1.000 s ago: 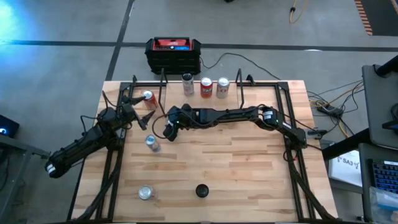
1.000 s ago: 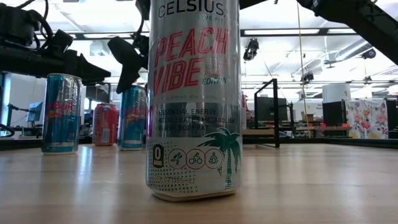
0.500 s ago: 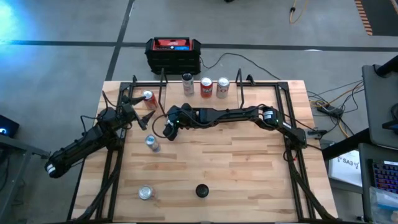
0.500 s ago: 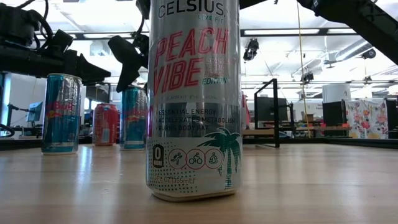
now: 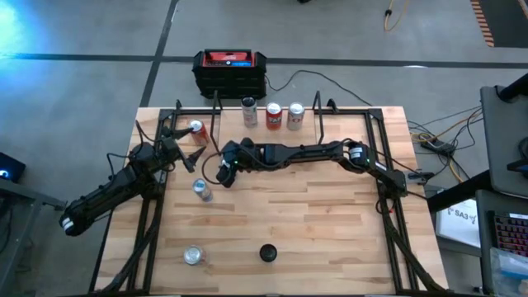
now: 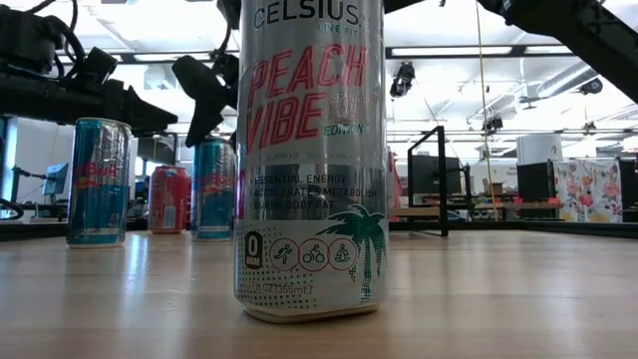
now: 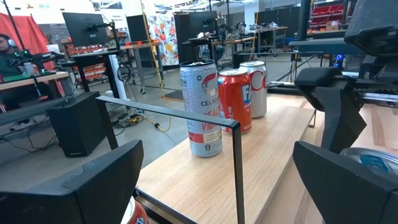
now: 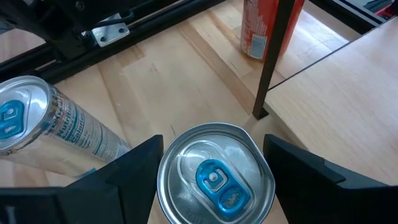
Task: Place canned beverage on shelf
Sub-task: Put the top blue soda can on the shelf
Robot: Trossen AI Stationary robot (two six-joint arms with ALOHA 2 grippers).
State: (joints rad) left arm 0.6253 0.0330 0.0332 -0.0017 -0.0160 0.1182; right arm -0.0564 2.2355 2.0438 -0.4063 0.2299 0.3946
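The right gripper (image 5: 224, 172) reaches across the middle of the slatted wooden table (image 5: 330, 223) and is clamped around a tall blue-and-silver can (image 8: 214, 180). In the right wrist view its two dark fingers (image 8: 134, 165) press on either side of the can's silver top with the blue tab. The can stands upright just in front of the shelf (image 5: 272, 132), beside the shelf's black metal upright (image 8: 273, 56).

The shelf, a light-wood plank with thin black rods at its ends, sits at the table's far edge. Three cans stand on it in a row: a silver-and-red one (image 7: 201, 109), a red one (image 7: 235, 99) and a white-and-red one (image 7: 254, 88).

The left gripper (image 5: 183, 148) waits near the table's left edge with its fingers spread wide, holding nothing, next to a red can (image 5: 197, 130) by the far-left corner.

A second blue-and-silver can (image 5: 202, 190) stands on the table just nearer than the right gripper. A Celsius Peach Vibe can (image 6: 309, 160) stands at the near edge, and another silver can (image 5: 193, 255) stands near the near-left corner. A black-and-red box (image 5: 230, 73) sits on the floor beyond the table.
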